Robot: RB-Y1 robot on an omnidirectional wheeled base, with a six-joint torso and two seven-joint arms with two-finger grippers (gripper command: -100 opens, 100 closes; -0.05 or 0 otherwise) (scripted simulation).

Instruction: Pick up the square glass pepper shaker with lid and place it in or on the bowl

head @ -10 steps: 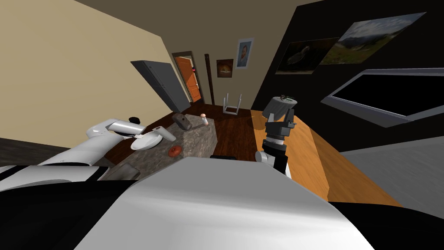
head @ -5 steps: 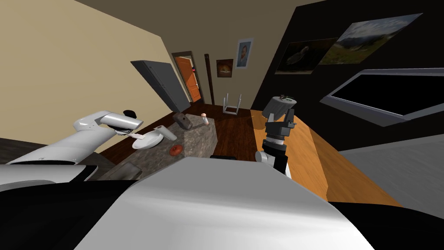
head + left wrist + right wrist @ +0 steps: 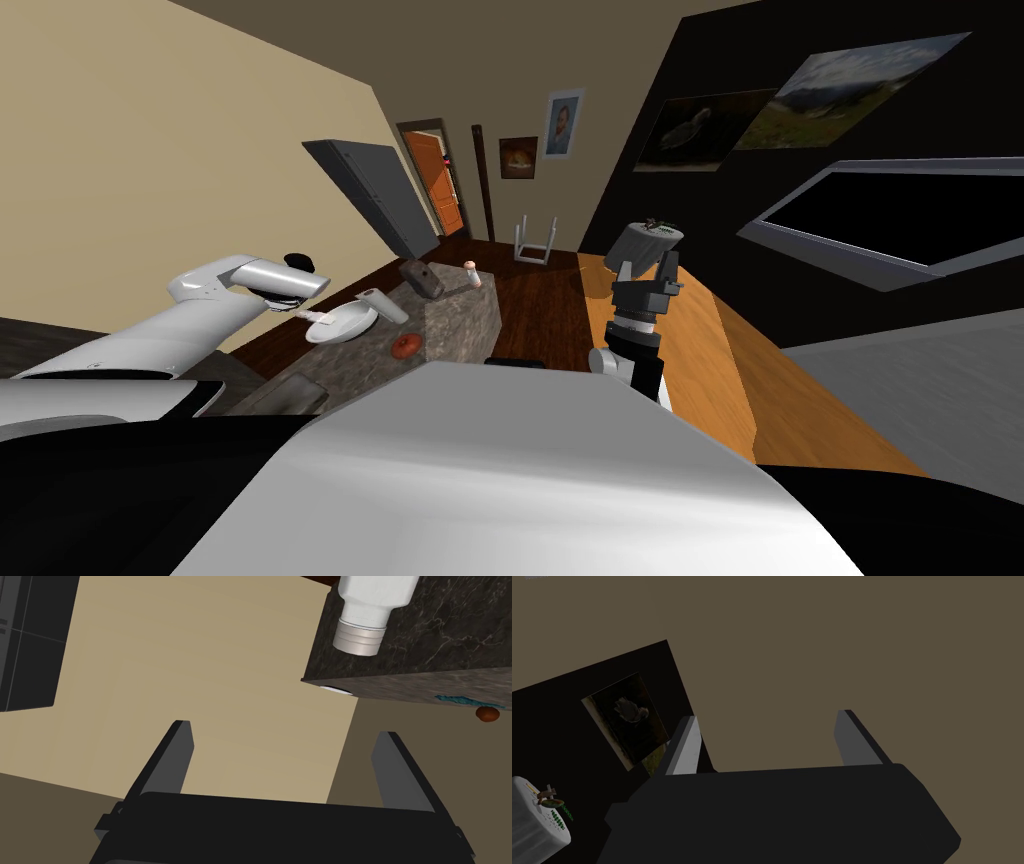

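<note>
- Dark marbled surface (image 3: 455,320) left of centre, beside a beige wall (image 3: 150,150). It carries a white bowl (image 3: 338,325) and a reddish round item (image 3: 404,347). A dark grey block (image 3: 420,278) and a small pinkish bottle (image 3: 470,274) sit farther off.
- Pepper shaker (image 3: 383,305): white squarish body, grey ribbed lid. It stands upright at the bowl's right rim, apparently touching it — whether it rests inside the bowl I cannot tell.
- Handling (judgement): rigid, light, smooth-sided and so slip-prone; breakable if glass, as the task states. Best hold is across two flat body faces at mid-body, not on the lid.
- Left tool (image 3: 283,728): fingers spread, nothing between them. The shaker stands ahead of it and off to one finger's side, apart — not in the gap.
- Right tool (image 3: 766,716): fingers spread, empty, raised over the orange wooden surface (image 3: 700,360) at right, near a pale planter (image 3: 645,243).
</note>
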